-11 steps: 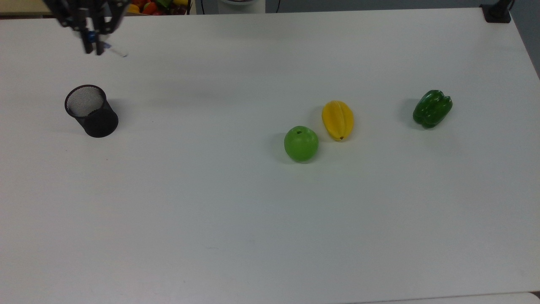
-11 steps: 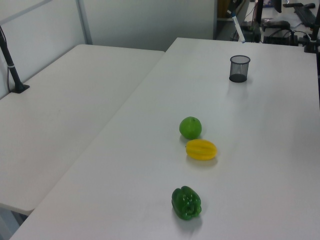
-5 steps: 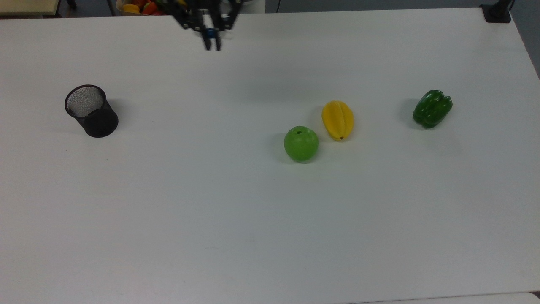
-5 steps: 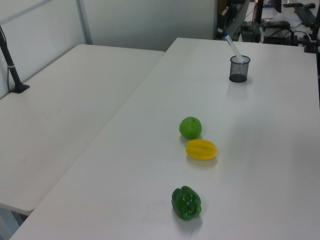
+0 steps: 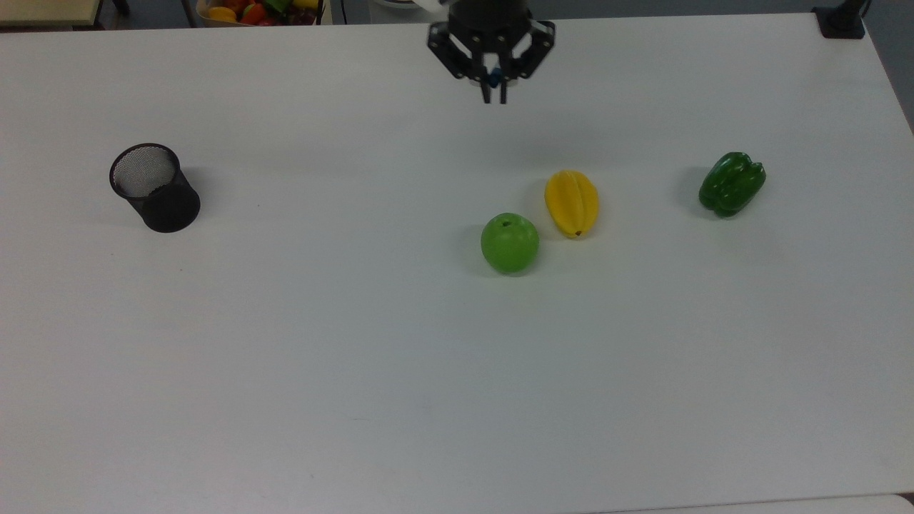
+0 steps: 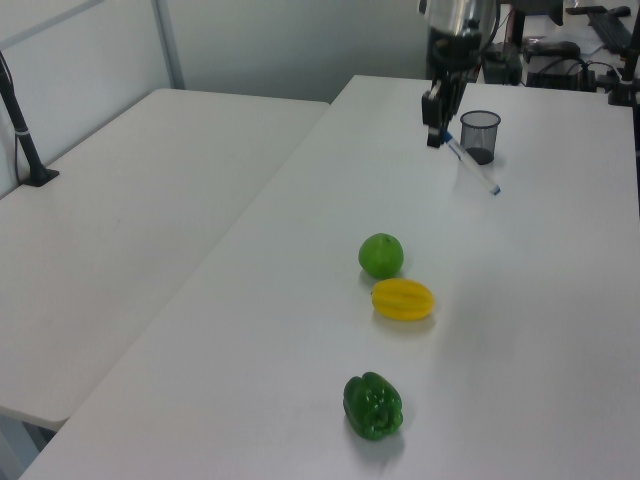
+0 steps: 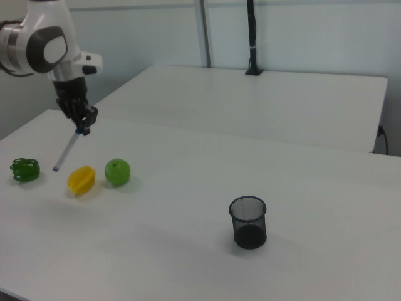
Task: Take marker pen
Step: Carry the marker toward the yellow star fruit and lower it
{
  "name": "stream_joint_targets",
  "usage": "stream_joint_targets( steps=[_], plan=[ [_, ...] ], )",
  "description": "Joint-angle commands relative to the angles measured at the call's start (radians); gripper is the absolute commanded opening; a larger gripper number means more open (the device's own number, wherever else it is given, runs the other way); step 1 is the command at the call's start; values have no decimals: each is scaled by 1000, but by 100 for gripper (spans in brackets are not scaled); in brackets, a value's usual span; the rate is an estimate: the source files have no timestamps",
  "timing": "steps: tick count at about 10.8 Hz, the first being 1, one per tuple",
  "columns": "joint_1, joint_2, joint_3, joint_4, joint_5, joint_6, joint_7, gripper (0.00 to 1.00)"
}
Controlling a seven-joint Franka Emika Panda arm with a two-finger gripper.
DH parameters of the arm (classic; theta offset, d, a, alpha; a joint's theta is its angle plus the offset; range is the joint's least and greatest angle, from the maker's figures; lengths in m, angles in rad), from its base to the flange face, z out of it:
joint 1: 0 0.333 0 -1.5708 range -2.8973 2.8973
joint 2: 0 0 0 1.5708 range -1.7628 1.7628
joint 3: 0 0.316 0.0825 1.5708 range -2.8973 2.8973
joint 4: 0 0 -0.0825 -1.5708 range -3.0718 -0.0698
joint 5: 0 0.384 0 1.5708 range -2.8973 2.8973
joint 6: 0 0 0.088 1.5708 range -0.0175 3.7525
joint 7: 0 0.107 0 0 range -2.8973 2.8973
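— Place of the marker pen (image 6: 470, 167)?

— Up in the air above the table (image 5: 300, 371), clamped between the jaws near the blue upper end. Jaws closed on the barrel, not apart.

— Long axis?

— Slanted, not upright. In the left view, running from the jaws down toward the left view's right, with the free tip in front of the black mesh cup (image 6: 479, 136). In the right view, down toward the right view's left, with the tip between the green pepper and the yellow fruit (image 7: 81, 179). In the top view, seen almost end-on, as a blue spot between the jaws.

— Pose of the arm?

— Wrist pointing straight down, near the top edge of the top view. Well apart from the cup, nearer to the yellow fruit and the green apple (image 5: 509, 243).

— Anything to watch?

— Probably yes: grasp close to one end, long free part below. Possibly some swinging or slipping with a fast move.
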Motion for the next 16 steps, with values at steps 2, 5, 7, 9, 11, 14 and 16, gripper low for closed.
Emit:
stream_joint_targets(
  steps=[2,5,7,9,11,14,16],
  plan=[
    [41,51,78,-114,-17,104,83,0],
    [41,51,104,-254,-118,217,77,0],
    [32,64,104,-329,-164,312,66,0],
    [27,99,103,-369,-215,402,65,0],
    [18,126,103,-371,-259,406,63,0],
    [12,151,101,-386,-328,466,63,0],
    [12,171,100,-386,-339,481,63,0]
  ],
)
